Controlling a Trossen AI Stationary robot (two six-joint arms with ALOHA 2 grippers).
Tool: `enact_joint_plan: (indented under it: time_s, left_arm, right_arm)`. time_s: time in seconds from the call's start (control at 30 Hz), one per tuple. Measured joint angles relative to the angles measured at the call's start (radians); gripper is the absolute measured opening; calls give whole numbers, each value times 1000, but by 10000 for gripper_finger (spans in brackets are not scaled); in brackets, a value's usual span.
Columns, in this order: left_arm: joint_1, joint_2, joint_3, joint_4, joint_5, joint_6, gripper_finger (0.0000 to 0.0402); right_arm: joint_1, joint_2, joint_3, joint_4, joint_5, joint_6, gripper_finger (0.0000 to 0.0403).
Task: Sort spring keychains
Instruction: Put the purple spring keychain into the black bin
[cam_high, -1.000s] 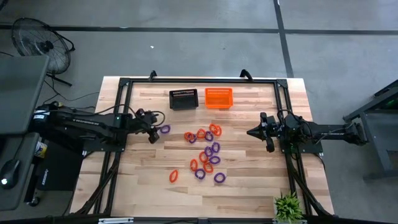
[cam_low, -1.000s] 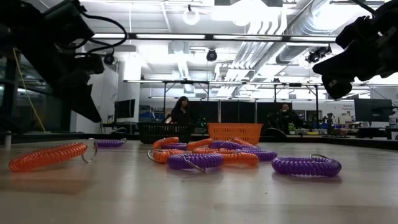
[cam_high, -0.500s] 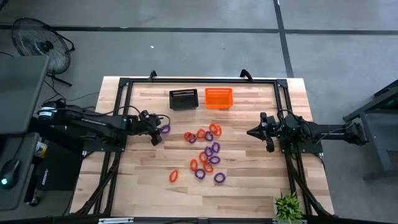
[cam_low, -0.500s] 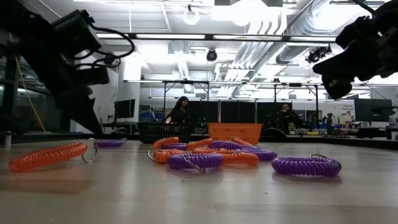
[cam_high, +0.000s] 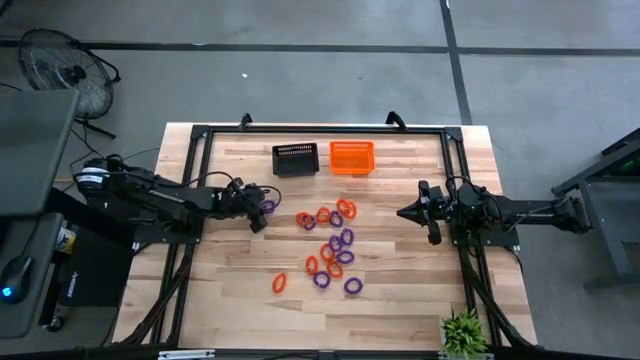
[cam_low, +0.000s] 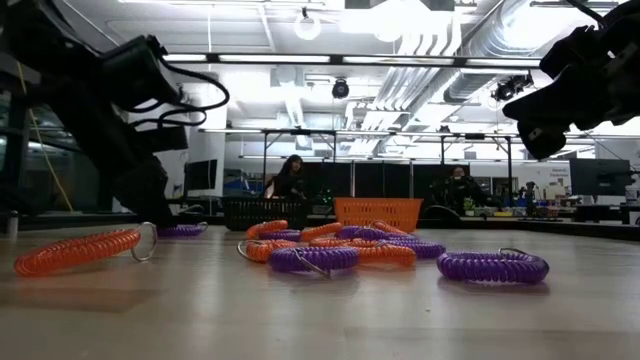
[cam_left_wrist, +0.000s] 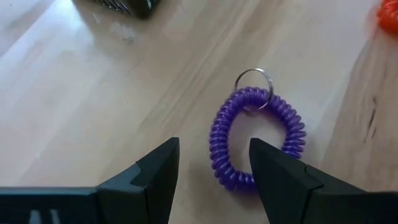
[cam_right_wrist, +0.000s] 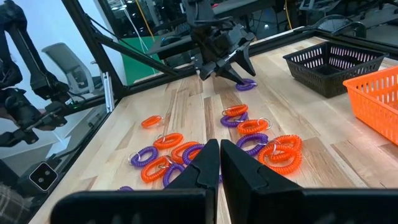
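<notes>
1. We are seeing the left gripper (cam_high: 259, 217) reaching low over the table (cam_high: 400, 300), its fingers (cam_left_wrist: 155, 171) partly open, one on either side of the near edge of a purple keychain (cam_left_wrist: 256, 138).
2. That purple keychain is lying flat on the wood just ahead of the left gripper, apart from the other keychains, with its small metal ring (cam_left_wrist: 254, 79) pointing away from the fingers. We cannot tell whether the fingers are touching the coil.
3. Beyond the left gripper, well off to its far side, the main cluster of keychains (cam_high: 330, 245) is spreading across the middle of the table, purple and orange loops mixed, some touching or overlapping.
4. One orange keychain (cam_low: 78, 250) is lying alone at the near edge of the low view, away from the cluster.
5. The black basket (cam_high: 295, 159) and the orange basket (cam_high: 351, 157) are standing side by side at the far edge of the table, past the cluster; nothing is lying between the purple keychain and the black basket.
6. The right gripper (cam_high: 405, 213) is hanging raised at the other side of the table, pointing toward the cluster, its fingers (cam_right_wrist: 198, 171) nearly closed and carrying nothing.
</notes>
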Motion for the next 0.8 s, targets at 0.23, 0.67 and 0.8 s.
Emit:
enact_joint_plan:
  time_s: [0.23,0.67,0.8]
  left_arm:
    - [0,25,0,-4,33,-2,187]
    - [-1,26,-1,-8,67,1,73]
    - [-1,26,-2,-9,70,1,48]
  right_arm:
    - [0,0,0,0,0,0,11]
    - [0,0,0,0,0,0,11]
    - [0,0,0,0,0,0,11]
